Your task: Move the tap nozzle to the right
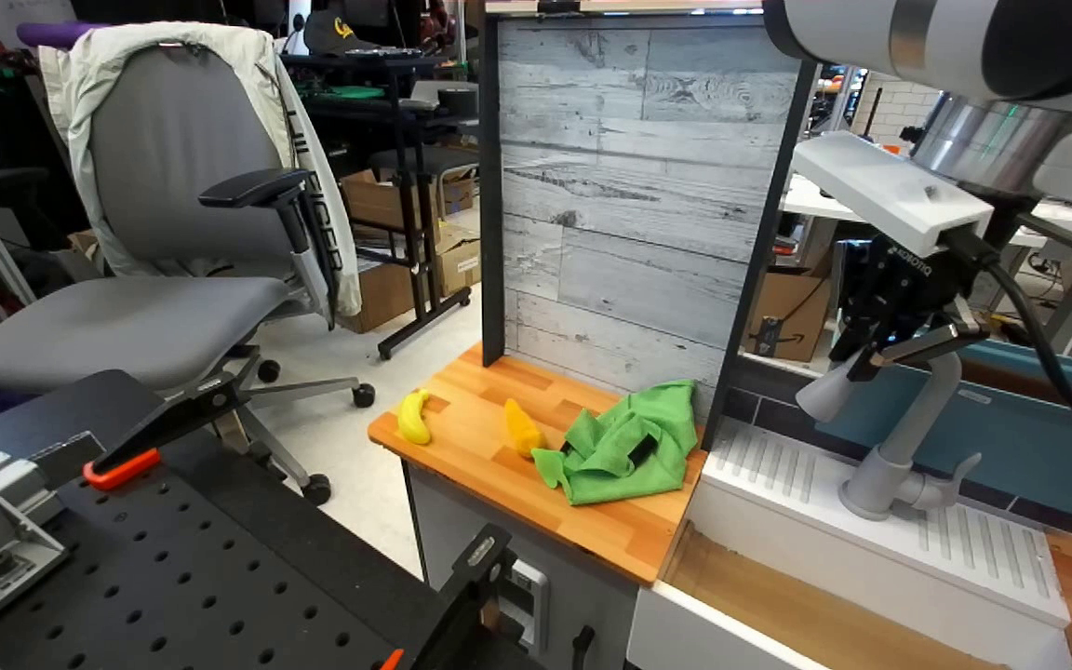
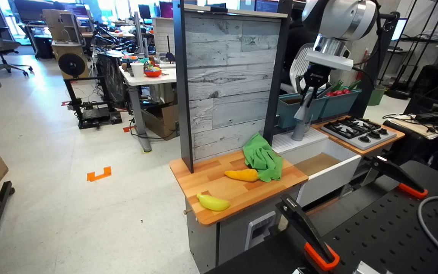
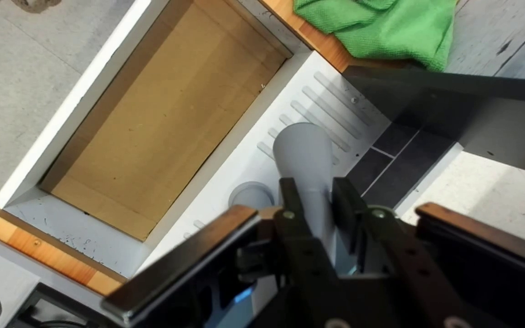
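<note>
In the wrist view, gripper [image 3: 316,189] pinching grey tap nozzle [image 3: 305,152], basin [image 3: 167,114] beside it, in an exterior view, blue planter [image 1: 1020,428] behind gripper, green cloth [image 1: 612,456] to its lower left, in an exterior view, stovetop [image 2: 359,131] to its lower right.

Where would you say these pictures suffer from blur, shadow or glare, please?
In the wrist view, the hand, close to the camera, is soft and out of focus, the basin beyond is clearer, with shadow along one edge of its bottom; in an exterior view, the background windows are washed out; in both exterior views, the metal collar gleams.
</note>
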Tool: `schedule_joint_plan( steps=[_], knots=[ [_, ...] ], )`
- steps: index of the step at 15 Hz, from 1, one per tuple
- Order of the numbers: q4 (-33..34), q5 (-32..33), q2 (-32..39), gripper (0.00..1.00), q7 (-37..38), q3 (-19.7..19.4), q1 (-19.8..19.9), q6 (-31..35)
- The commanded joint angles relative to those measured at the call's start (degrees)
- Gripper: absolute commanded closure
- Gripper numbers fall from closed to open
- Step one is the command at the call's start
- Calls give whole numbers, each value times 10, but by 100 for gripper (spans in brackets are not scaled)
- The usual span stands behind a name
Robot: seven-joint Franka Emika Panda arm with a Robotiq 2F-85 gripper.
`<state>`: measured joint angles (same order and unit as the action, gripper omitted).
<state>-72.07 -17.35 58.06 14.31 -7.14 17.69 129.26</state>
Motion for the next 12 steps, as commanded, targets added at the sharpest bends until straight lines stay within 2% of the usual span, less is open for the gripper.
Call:
schedule_joint_plan(
  steps=[1, 8, 12],
  knots=[
    [18, 46, 21, 50, 9, -54, 17, 6],
    [19, 57, 27, 2, -2, -61, 20, -4],
    [18, 60, 29, 0, -10, -61, 24, -4]
  ],
)
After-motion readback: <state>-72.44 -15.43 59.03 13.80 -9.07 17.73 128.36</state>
